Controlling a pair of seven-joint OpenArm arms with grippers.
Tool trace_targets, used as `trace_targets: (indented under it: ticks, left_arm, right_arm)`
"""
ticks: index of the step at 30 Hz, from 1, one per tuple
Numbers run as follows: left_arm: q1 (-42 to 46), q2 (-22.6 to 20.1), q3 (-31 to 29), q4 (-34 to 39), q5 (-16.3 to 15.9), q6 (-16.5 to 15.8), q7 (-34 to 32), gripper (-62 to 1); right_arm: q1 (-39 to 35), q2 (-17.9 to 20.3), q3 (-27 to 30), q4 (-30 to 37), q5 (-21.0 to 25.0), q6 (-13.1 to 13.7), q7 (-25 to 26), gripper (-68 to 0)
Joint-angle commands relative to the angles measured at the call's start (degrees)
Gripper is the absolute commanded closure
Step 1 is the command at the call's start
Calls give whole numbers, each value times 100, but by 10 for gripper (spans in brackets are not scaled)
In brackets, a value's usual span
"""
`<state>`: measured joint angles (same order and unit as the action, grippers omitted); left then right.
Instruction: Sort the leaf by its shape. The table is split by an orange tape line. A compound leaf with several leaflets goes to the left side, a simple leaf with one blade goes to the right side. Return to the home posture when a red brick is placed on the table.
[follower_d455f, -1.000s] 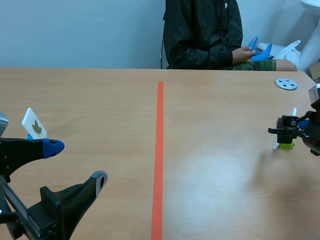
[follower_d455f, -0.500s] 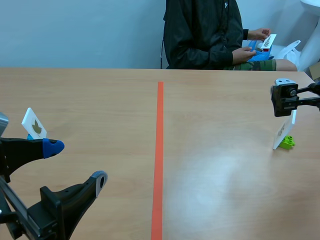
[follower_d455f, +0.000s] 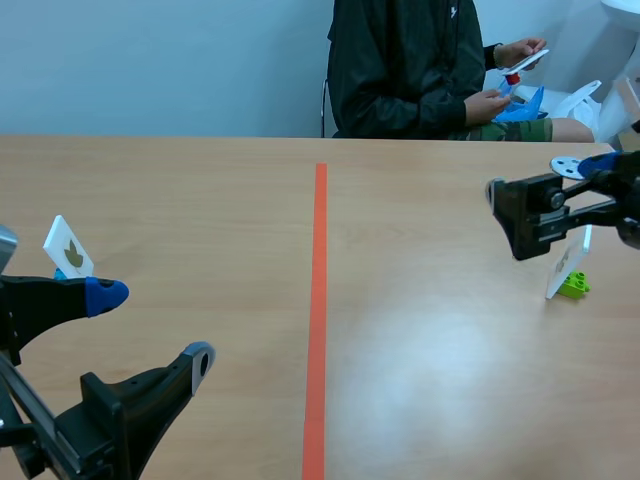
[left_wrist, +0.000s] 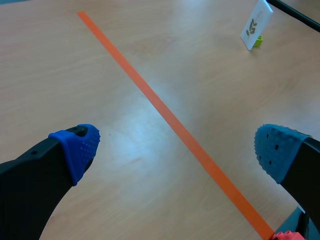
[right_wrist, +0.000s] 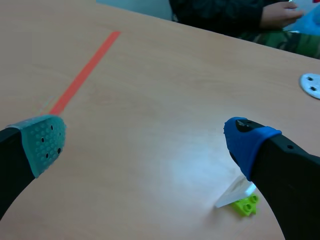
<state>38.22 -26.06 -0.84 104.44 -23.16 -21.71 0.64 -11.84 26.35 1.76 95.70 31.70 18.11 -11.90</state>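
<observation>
A white leaf card (follower_d455f: 566, 263) stands tilted on a green brick (follower_d455f: 574, 285), right of the orange tape line (follower_d455f: 319, 300). My right gripper (follower_d455f: 560, 195) hangs open above and just left of it, touching nothing. In the right wrist view the card (right_wrist: 235, 192) and brick (right_wrist: 246, 204) lie under the blue-padded finger (right_wrist: 245, 140) of the right gripper (right_wrist: 145, 142). The left wrist view shows the card (left_wrist: 257, 24) far ahead, printed with a small leaf. A second card (follower_d455f: 68, 246) with an olive leaf stands at the far left. Beside it my left gripper (follower_d455f: 150, 328) stays open and empty, also seen as the left gripper (left_wrist: 175, 145).
Across the table a person holds another card on a red base (follower_d455f: 522, 62) above a blue tray (follower_d455f: 525, 105). A grey disc (follower_d455f: 567, 166) lies at the back right, partly behind my right gripper. Bare wood lies on both sides of the tape line.
My right gripper opened, let go of the card on the green brick, rose, and swung left. The person lifted a new card. The left arm stayed still.
</observation>
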Motion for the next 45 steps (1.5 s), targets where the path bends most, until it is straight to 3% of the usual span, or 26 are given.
trace_targets:
  ticks: [1,8,13,20,45]
  left_arm:
    - [-31,-31,-42,13,-55,-33,-79,-623]
    - [-31,-31,-42,13,-55,-33,-81,-623]
    - [-31,-31,-42,13,-57,-33,-83,-623]
    - [-31,-31,-42,13,-59,-33,-98,-623]
    - [-31,-33,-42,15,-61,-35,-79,-623]
  right_arm:
    - [-179,81,33,184,138,74,81,-679]
    - [-1167,76,31,1314,240,549,31,-679]
    - [-1738,76,9,1858,238,693,-90,-679]
    - [-2120,-35,4,1897,225,706,-83,-679]
    - [-2135,-129,4,1895,85,699,-85,-679]
